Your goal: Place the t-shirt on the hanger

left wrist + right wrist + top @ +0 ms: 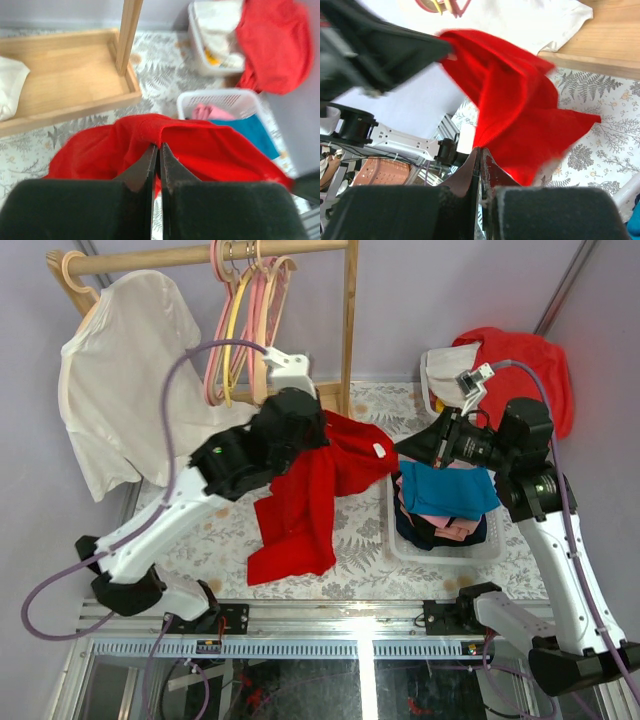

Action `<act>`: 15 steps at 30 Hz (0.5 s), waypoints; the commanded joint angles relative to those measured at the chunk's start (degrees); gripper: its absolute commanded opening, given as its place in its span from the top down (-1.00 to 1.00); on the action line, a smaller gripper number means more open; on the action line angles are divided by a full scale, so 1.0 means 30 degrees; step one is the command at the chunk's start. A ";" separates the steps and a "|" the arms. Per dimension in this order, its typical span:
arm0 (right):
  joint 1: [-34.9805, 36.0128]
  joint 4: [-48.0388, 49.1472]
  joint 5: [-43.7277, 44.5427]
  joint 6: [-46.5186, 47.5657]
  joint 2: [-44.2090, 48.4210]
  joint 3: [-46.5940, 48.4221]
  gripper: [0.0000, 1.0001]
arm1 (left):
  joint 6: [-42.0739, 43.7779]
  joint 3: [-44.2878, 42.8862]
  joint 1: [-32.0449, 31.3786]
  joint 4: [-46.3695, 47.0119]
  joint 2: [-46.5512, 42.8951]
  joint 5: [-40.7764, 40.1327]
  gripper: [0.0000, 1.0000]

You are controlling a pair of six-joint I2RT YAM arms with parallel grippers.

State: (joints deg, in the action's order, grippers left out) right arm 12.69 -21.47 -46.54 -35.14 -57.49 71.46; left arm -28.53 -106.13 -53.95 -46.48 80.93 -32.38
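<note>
Mid-frame: red t-shirt (310, 490) held up at 2 points, hem trailing | left gripper (156, 146), right gripper (480, 150) each clenched on its cloth | hangers (250, 310) at upper centre untouched; threading not yet begun.

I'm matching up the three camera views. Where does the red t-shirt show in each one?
Top external: the red t-shirt drapes across the middle of the table.
Left wrist: it fills the lower middle of the picture.
Right wrist: it hangs in the centre of the frame.
Shared landmark: the fern-print table cover.
</note>
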 commanded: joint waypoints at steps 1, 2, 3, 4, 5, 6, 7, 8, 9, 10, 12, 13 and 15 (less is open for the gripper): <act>-0.0069 0.0240 -0.1206 -0.0968 0.1110 0.0449 1.00 | 0.0453 0.2013 0.0199 0.1564 0.1202 0.0383 1.00; -0.0058 0.0277 -0.1429 -0.1019 0.1224 0.0325 1.00 | 0.0348 0.2271 0.0245 0.1703 0.1162 0.0531 1.00; -0.0064 0.0336 -0.1658 -0.1119 0.1234 0.0204 1.00 | 0.0295 0.2453 0.0233 0.1809 0.1089 0.0700 1.00; -0.0061 0.0442 -0.1994 -0.1248 0.1202 0.0166 1.00 | 0.0237 0.2590 0.0246 0.1855 0.0908 0.0761 1.00; -0.0068 0.0891 -0.2410 -0.1536 0.1202 0.0008 1.00 | 0.0226 0.2661 0.0258 0.1828 0.0640 0.0784 1.00; -0.0043 0.1742 -0.2879 -0.2249 0.1293 -0.0323 1.00 | 0.0250 0.2729 0.0241 0.1714 0.0346 0.0673 1.00; -0.0040 0.2962 -0.3205 -0.3038 0.1426 -0.0745 1.00 | 0.0268 0.2719 0.0243 0.1587 -0.0038 0.0362 1.00; -0.0036 0.4242 -0.3382 -0.3931 0.1526 -0.1230 1.00 | 0.0405 0.2626 0.0243 0.1377 -0.0398 -0.0002 1.00; 0.0005 0.5647 -0.3579 -0.4899 0.1554 -0.1712 1.00 | 0.0602 0.2413 0.0295 0.1160 -0.0699 -0.0389 1.00; 0.0090 0.7028 -0.3688 -0.5779 0.1480 -0.2168 1.00 | 0.0865 0.2130 0.0436 0.0928 -0.0945 -0.0730 1.00; 0.0423 0.8974 -0.3616 -0.7056 0.1136 -0.2454 1.00 | 0.1456 0.0652 0.0985 0.0285 -0.1076 -0.0895 1.00; 0.0714 0.9689 -0.3481 -0.7535 0.0904 -0.2385 1.00 | 0.1785 -0.0294 0.1317 -0.0233 -0.0912 -0.0687 1.00; 0.1468 1.0694 -0.3434 -0.8036 0.0273 -0.1936 1.00 | 0.2377 -0.2827 0.1944 -0.1555 -0.0241 -0.0314 1.00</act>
State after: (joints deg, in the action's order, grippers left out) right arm 13.89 -3.27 -53.71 -49.08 -54.68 63.96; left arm -26.22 -102.54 -51.48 -48.29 80.38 -31.46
